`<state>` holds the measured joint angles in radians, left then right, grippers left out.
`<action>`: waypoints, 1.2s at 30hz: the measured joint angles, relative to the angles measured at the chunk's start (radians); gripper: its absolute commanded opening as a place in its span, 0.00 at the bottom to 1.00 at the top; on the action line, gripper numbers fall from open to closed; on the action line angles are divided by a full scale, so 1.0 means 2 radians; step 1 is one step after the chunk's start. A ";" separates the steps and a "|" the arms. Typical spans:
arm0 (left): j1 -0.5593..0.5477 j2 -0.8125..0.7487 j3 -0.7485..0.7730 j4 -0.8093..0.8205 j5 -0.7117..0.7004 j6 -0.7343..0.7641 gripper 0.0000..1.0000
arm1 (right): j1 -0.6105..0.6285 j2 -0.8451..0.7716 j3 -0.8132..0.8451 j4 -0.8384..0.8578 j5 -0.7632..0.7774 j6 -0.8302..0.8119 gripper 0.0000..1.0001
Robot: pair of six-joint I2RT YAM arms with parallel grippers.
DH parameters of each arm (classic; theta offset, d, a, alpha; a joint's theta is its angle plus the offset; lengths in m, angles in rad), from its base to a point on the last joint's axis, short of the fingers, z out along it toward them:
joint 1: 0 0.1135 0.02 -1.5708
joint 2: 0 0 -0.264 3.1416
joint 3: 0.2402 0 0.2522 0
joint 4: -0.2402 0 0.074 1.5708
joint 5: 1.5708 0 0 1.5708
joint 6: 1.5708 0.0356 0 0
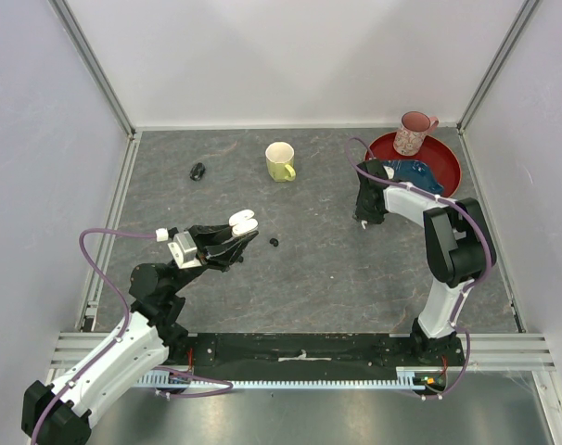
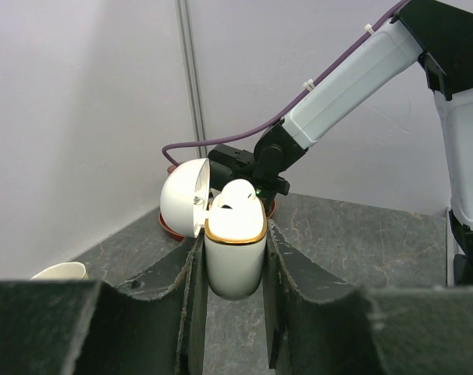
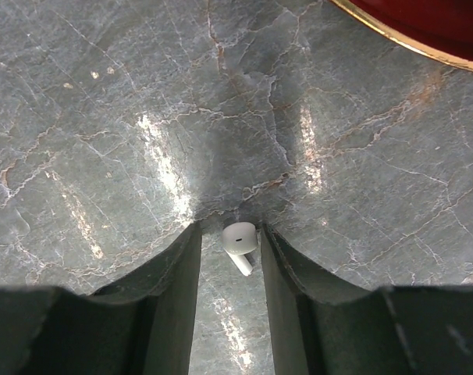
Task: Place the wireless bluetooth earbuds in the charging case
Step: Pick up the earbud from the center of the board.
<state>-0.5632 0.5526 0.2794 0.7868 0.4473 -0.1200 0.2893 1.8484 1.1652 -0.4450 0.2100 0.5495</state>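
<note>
Left gripper (image 2: 235, 269), lower left of top view: clamped on the charging case (image 1: 243, 222), lid flipped open. The seated white bud (image 2: 240, 194) looks docked, so I'd call it one in. Just right of the case, a black bud (image 1: 274, 242) lies loose on the table (image 1: 337, 278). Dark speck upper left, too small to ID. Yellow mug (image 1: 280, 161) upper centre. Right gripper (image 1: 364, 218), right of centre: jaws apart, straddling the loose white bud (image 3: 239, 239), not pinched yet. That one's next. Red plate (image 1: 448, 176) upper right.

Surface: grey marbled mat, some glare. White walls, aluminium corner posts.
</note>
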 measured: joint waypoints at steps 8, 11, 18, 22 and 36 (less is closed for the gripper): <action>0.000 0.000 0.000 0.000 0.000 0.000 0.02 | -0.001 -0.001 -0.002 0.001 0.000 0.000 0.40; 0.000 0.000 0.000 0.000 0.000 0.000 0.02 | -0.001 -0.001 -0.002 0.001 0.000 0.000 0.40; 0.000 0.000 0.000 0.000 0.000 0.000 0.02 | -0.002 -0.001 -0.002 0.001 0.001 0.000 0.34; 0.000 0.001 0.000 0.000 0.000 0.000 0.02 | -0.003 -0.001 -0.003 0.001 0.000 0.000 0.31; 0.000 0.003 0.000 0.000 0.000 0.000 0.02 | -0.003 -0.019 -0.027 0.020 -0.009 0.003 0.08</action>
<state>-0.5632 0.5587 0.2794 0.7868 0.4469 -0.1200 0.2832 1.8107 1.1122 -0.4053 0.1928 0.5564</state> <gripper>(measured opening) 0.348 0.263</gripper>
